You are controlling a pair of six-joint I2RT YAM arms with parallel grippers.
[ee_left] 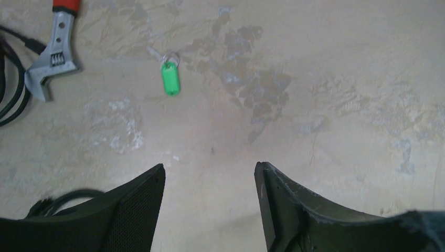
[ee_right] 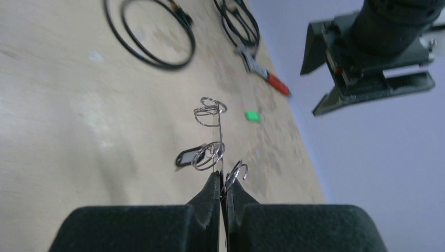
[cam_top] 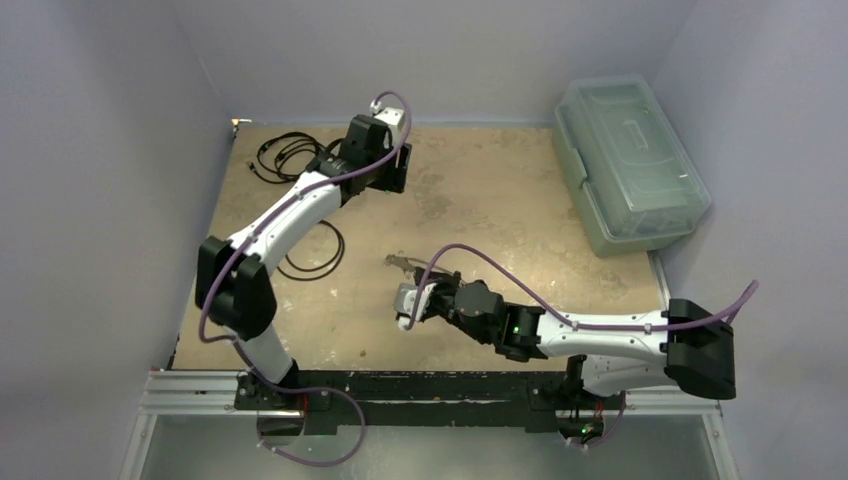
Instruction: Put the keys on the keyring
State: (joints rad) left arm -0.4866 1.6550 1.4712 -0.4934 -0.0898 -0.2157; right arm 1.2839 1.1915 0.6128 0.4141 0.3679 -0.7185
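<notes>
Fingers: right gripper (ee_right: 221, 184) pinched on thin grey wire keyring (ee_right: 220, 134), 1 dark white-labelled key (ee_right: 187, 156) apparently threaded; left gripper (ee_left: 210, 170) spread, empty; small green-tagged key (ee_left: 170, 79) loose, unthreaded.

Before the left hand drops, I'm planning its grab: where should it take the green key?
Probably by the green tag, straight from above, closing across its narrow sides. It lies flat on the table, and the tag is its bulkiest part; the wire ring at its end is thin.
</notes>
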